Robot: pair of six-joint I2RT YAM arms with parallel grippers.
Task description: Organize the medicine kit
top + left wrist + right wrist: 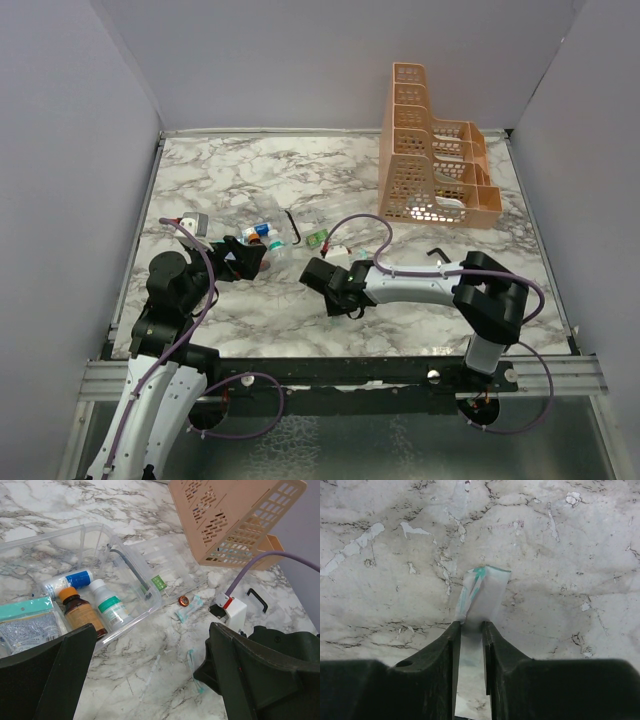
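My right gripper is closing on a white sachet with teal print that lies on the marble; in the top view it sits mid-table. My left gripper is open wide and empty, just near of the clear plastic kit box, which also shows in the top view. The box holds a brown bottle, a white bottle with a green label, a blue-and-white roll and a gauze packet. Loose teal sachets lie beside the box.
A tall orange perforated organizer stands at the back right, also in the left wrist view. A small black handle lies near the right arm. A small green box and an orange disc lie by the kit box. Walls enclose three sides.
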